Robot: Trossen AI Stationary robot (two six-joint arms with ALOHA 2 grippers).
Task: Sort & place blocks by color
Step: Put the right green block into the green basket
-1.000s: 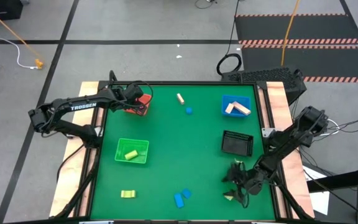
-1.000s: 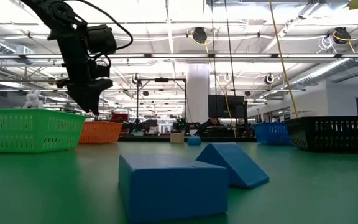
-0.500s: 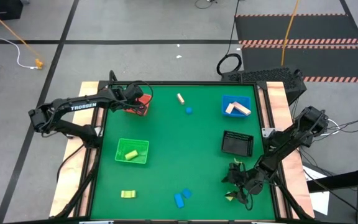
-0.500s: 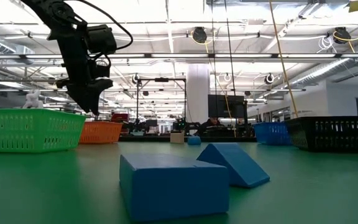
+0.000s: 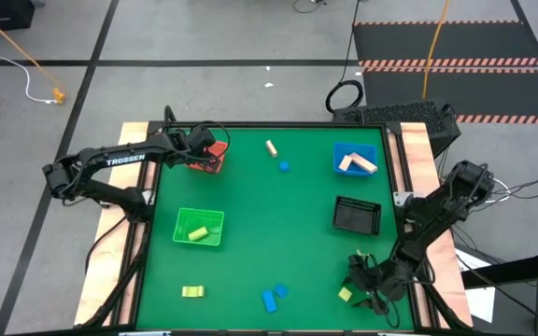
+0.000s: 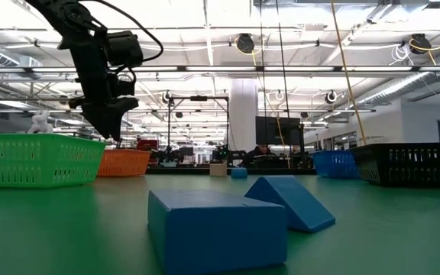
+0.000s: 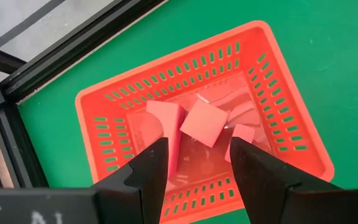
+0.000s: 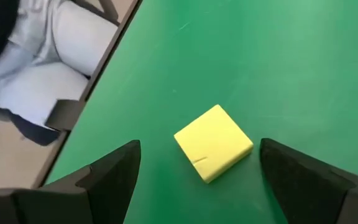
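Overhead, the left gripper [image 5: 211,157] hung over the red tray [image 5: 215,155] at the table's far left corner, while the right gripper [image 5: 361,285] sat low near the front right edge, just beside a yellow block [image 5: 345,294]. Other blocks lay scattered on the green table [image 5: 278,233]: a yellow piece [image 5: 196,232] inside the green tray [image 5: 199,227], another yellow one [image 5: 191,291] near the front left, two blue blocks [image 5: 273,296] at front centre, a small blue round bit [image 5: 285,166] and a tan bar [image 5: 272,147] toward the back, and tan pieces [image 5: 357,162] in the blue tray [image 5: 354,159]. A black mesh basket [image 5: 357,215] stood on the right.

From table height, the two blue blocks [image 6: 235,221] filled the foreground, touching, and the left gripper [image 6: 113,114] hovered above the red tray [image 6: 124,162]; its fingers were hard to read here.

Through the left wrist camera, the fingers [image 7: 148,177] stood apart, holding nothing, above the red tray [image 7: 291,134], which held three pink blocks [image 7: 202,123].

Through the right wrist camera, the fingers [image 8: 114,177] were spread wide on either side of the yellow block [image 8: 213,142], apparently not touching it.
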